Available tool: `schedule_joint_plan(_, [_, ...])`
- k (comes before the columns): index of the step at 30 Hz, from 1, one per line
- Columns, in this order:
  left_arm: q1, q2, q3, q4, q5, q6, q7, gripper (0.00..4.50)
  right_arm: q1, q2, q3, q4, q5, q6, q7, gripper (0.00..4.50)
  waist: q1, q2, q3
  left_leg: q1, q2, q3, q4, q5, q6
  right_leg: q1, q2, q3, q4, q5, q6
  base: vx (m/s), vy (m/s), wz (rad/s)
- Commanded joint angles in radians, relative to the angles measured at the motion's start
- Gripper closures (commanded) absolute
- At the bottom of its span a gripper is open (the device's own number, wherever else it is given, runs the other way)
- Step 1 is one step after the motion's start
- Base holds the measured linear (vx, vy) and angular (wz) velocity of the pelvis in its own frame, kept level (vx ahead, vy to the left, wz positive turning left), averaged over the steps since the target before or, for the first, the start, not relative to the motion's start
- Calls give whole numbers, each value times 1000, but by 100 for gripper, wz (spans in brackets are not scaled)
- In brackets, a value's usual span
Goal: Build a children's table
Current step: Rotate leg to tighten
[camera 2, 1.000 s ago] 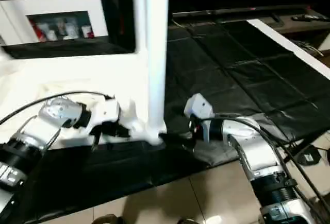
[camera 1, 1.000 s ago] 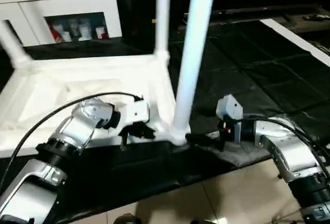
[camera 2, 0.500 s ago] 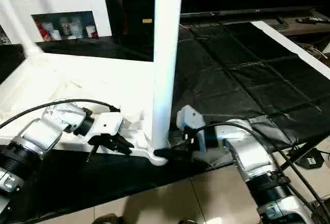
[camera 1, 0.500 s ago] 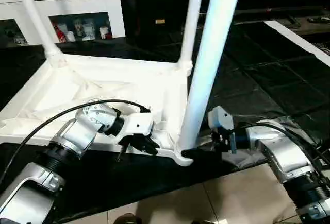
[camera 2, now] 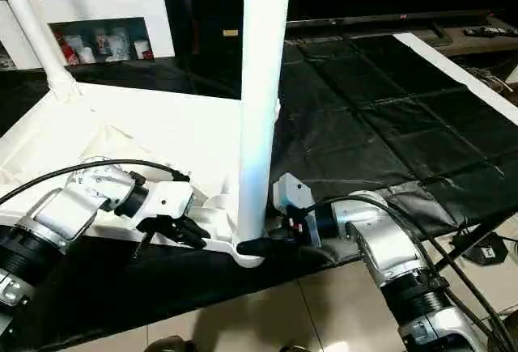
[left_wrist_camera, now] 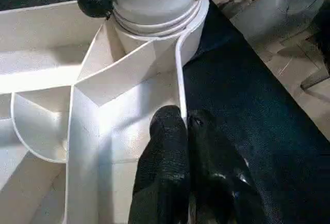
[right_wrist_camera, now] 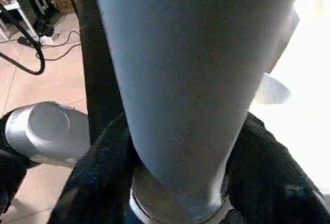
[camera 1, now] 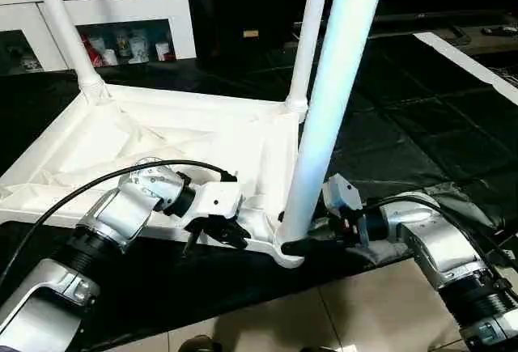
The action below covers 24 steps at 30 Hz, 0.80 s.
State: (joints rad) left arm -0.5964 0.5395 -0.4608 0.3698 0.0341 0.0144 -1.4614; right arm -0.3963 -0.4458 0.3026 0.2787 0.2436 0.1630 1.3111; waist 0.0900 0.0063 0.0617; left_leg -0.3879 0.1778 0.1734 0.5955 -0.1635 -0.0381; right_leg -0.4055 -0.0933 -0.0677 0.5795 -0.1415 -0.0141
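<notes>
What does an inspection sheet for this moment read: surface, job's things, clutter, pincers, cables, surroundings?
Surface: black sheet over a raised table, pale tiled floor below.
Job's things: tabletop lies underside up; three legs stand in corner sockets, near leg foremost.
Clutter: nothing seen.
Pincers: left pincer shut on the tabletop rim; right pincer shut on the near leg's base.
Cables: black cable over left forearm.
Surroundings: white cabinet behind.
</notes>
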Motion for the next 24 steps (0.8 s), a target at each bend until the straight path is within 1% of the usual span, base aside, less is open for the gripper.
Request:
schedule_joint_plan(1, [-7,-3,-21,-45,-8,-27,-41,450,-6,-4,-6,4,5,7,13,218,-8,-3,-73,30,52,-12,-83,-337,-1,37,-54,39,-61,-385,-181,0,0,0])
schedule_joint_plan(2, [-7,-3,-21,-45,-8,-27,-41,450,-6,-4,-6,4,5,7,13,230,-8,-3,-73,30,52,-11,-83,-338,-1,37,-54,39,-62,-387,-181,0,0,0])
schedule_joint_plan(3, [-8,-3,-21,-43,-8,-27,-41,450,-5,-4,-6,4,7,9,15,230,-8,-1,-73,30,51,-12,-83,-341,-2,38,-54,39,-61,-390,-180,0,0,0])
schedule_joint_plan(6, [-10,-3,-20,-39,-9,-25,-42,450,-4,-3,-6,4,9,12,15,237,-8,-1,-72,32,51,-13,-83,-354,-6,37,-54,38,-63,-406,-177,0,0,0])
schedule_joint_plan(10, [-11,-4,-20,-34,-8,-22,-41,450,0,1,-8,2,13,17,13,239,-8,-1,-73,32,51,-13,-83,-353,-6,37,-54,38,-63,-400,-177,0,0,0])
schedule_joint_plan(12, [-11,-5,-19,-33,-9,-20,-41,450,1,3,-8,1,13,18,11,239,-7,2,-73,32,51,-13,-83,-357,-8,37,-54,38,-63,-400,-178,0,0,0])
schedule_joint_plan(13, [-11,-6,-18,-32,-11,-17,-40,450,2,5,-9,0,13,19,9,239,-8,1,-73,32,51,-13,-83,-358,-8,37,-53,38,-63,-398,-178,0,0,0])
schedule_joint_plan(15, [-13,-9,-16,-29,-13,-10,-39,450,2,8,-10,-1,14,20,4,239,-8,4,-73,32,51,-14,-84,-363,-11,38,-52,38,-62,-387,-182,0,0,0])
schedule_joint_plan(19, [-17,-14,-12,-20,-14,4,-31,450,2,17,-12,-1,11,21,-12,239,-9,6,-72,33,51,-14,-85,-379,-15,37,-51,37,-63,-390,-184,0,0,0])
schedule_joint_plan(20, [-25,-22,-6,-7,-6,28,-6,450,0,29,-16,7,4,27,-42,239,-10,7,-72,33,51,-15,-85,-385,-18,37,-52,37,-63,-396,-183,0,0,0])
schedule_joint_plan(22, [-41,-43,12,17,1,78,46,450,-14,59,-24,42,-34,28,-135,239,-12,8,-68,33,49,-14,-85,-397,-23,33,-53,37,-66,-416,-182,0,0,0])
schedule_joint_plan(23, [-45,-51,22,21,-4,91,60,450,-19,70,-27,57,-48,26,-167,239,-15,7,-66,33,45,-17,-85,-413,-31,35,-53,35,-70,-454,-170,0,0,0])
schedule_joint_plan(24, [-50,-64,36,25,-14,109,80,450,-28,84,-30,75,-64,32,-212,240,-19,6,-65,34,43,-21,-85,-429,-38,35,-55,31,-76,-505,-150,0,0,0])
